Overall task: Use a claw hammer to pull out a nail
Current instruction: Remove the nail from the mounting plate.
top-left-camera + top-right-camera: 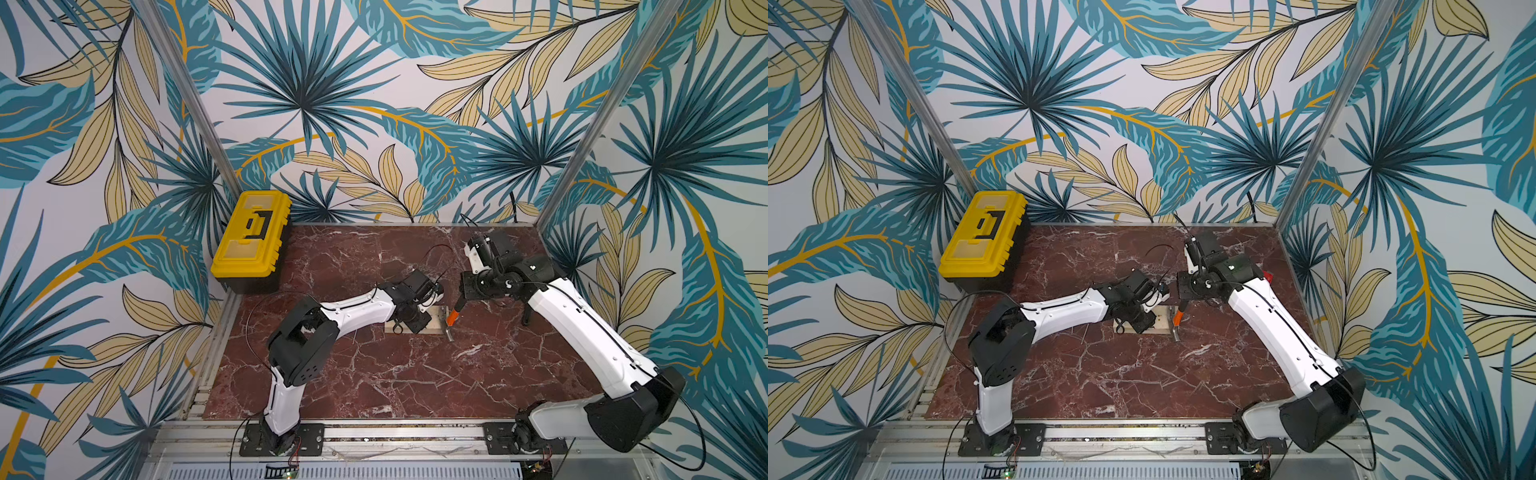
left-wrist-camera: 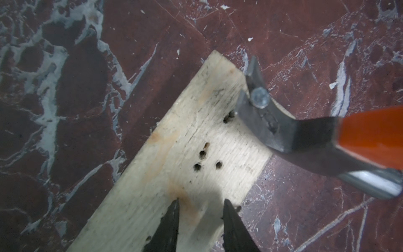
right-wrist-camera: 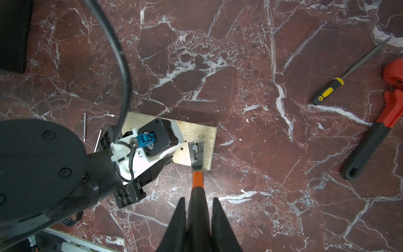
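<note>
The claw hammer (image 3: 198, 179) has a silver head, an orange shaft and a black handle. My right gripper (image 3: 198, 199) is shut on that handle. The forked claw (image 2: 257, 113) lies on one end of a pale wooden board (image 2: 174, 152), with the nail (image 2: 259, 98) head caught in its slot, standing above the wood. In the right wrist view the nail (image 3: 194, 148) shows in the fork too. My left gripper (image 2: 201, 203) stands over the board's other part, fingertips (image 2: 176, 207) on the wood, jaws apart with nothing between them. Both top views show the hammer's head over the board's right end.
A yellow toolbox (image 1: 251, 237) stands at the back left. A red wrench (image 3: 375, 131) and a yellow-and-black handled file (image 3: 329, 89) lie beyond my right arm. Two loose nails (image 3: 84, 128) lie beside the board. Several old nail holes (image 2: 202, 155) pit the wood.
</note>
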Robot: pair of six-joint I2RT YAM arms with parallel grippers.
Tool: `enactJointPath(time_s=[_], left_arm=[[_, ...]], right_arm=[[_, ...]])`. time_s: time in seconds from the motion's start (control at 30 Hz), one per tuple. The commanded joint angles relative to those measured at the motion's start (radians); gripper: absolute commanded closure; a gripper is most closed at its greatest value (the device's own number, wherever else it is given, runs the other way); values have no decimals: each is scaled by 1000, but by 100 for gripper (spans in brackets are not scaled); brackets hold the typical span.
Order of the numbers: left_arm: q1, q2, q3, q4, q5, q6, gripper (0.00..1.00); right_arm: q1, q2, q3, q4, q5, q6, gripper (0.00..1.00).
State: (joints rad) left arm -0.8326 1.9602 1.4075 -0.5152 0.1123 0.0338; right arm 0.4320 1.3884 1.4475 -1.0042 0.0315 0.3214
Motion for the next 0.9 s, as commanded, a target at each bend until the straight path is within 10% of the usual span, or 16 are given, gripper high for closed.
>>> enactJointPath(time_s=[0.0,0.87], left_arm=[[-3,48,-34,-42,24,-8,66],[20,111,23,-43,47,-49,67]], right_arm=[[2,-15,12,81,-8,14,100],[15,-221,-393,384,36,-7,100]])
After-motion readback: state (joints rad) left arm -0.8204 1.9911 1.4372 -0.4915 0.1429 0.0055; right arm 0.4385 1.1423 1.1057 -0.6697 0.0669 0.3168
